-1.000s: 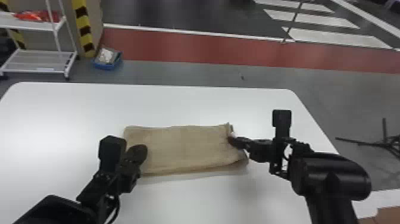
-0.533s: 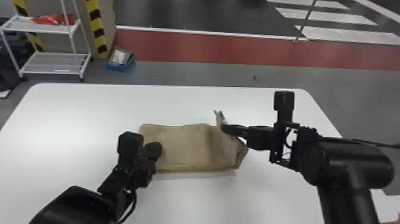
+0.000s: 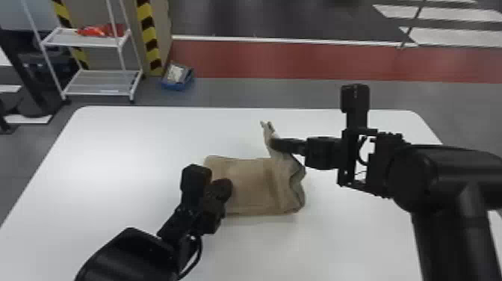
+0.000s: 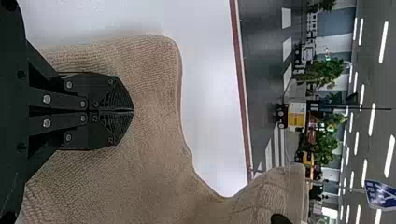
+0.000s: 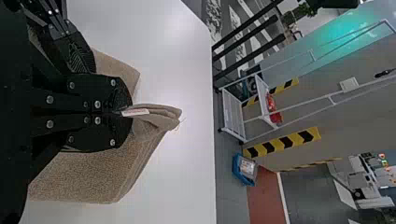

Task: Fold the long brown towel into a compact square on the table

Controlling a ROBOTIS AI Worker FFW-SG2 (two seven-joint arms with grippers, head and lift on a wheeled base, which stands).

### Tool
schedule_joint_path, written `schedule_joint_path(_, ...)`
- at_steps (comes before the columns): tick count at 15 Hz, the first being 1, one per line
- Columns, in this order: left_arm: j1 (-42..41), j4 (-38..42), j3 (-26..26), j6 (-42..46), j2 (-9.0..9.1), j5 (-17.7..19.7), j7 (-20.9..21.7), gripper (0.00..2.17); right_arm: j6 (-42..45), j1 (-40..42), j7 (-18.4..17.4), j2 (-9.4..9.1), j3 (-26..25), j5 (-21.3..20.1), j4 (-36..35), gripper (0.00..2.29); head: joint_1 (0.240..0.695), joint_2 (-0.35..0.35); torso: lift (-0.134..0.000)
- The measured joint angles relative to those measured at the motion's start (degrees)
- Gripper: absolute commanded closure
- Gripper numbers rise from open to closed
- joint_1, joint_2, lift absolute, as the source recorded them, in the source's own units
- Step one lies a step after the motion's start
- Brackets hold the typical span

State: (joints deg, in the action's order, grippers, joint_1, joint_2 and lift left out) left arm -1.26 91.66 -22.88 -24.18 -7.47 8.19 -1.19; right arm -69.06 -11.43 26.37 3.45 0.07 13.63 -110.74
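Black and squeezed closed, the left gripper (image 3: 223,187) is at the left end of the towel (image 3: 248,185). The towel lies in the middle of the table (image 3: 123,149), its long way going from the left edge to the right edge. Nearer the far edge, the right gripper (image 3: 276,144) pinches the towel's far right corner and holds it up. Most of the towel is left of that pinch, so the fold should probably go toward the table's left edge.

My left gripper (image 3: 223,188), fingers together, is over the brown towel (image 4: 154,102); one part rises before the bench (image 4: 210,93)'s far edge.
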Motion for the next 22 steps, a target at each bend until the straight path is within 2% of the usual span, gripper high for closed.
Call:
schedule_joint_path(4,-1.5,2.63,0.28,-0.79,-0.1,0.67,0.52,1.9,1.37,-0.77,-1.16,-1.34,1.26,-0.18,2.27,1.24,0.695,-0.037,-0.115)
schedule_joint_path(7,-4.47,8.86,4.66,-2.34,-0.66,1.33,5.27,1.9,1.79,-0.79,-1.34,-0.95,-0.89,0.03,2.36,1.24,0.695,-0.042,-0.115)
schedule_joint_path(11,-6.67,11.93,9.04,-5.99,-1.41,1.51,7.04,1.9,1.94,-0.79,-1.23,-0.2,-3.18,0.22,2.37,1.24,0.695,-0.033,-0.115)
schedule_joint_path(14,-7.78,11.57,9.84,-6.94,-2.28,1.5,8.3,1.9,1.92,-0.93,-1.27,-0.1,-3.13,0.26,2.37,1.24,0.695,-0.02,-0.115)
schedule_joint_path(22,-8.01,10.22,7.45,-6.89,-1.62,1.24,8.01,1.9,1.92,-1.45,-3.23,-1.95,5.53,-0.04,5.07,1.24,0.695,0.033,-0.115)
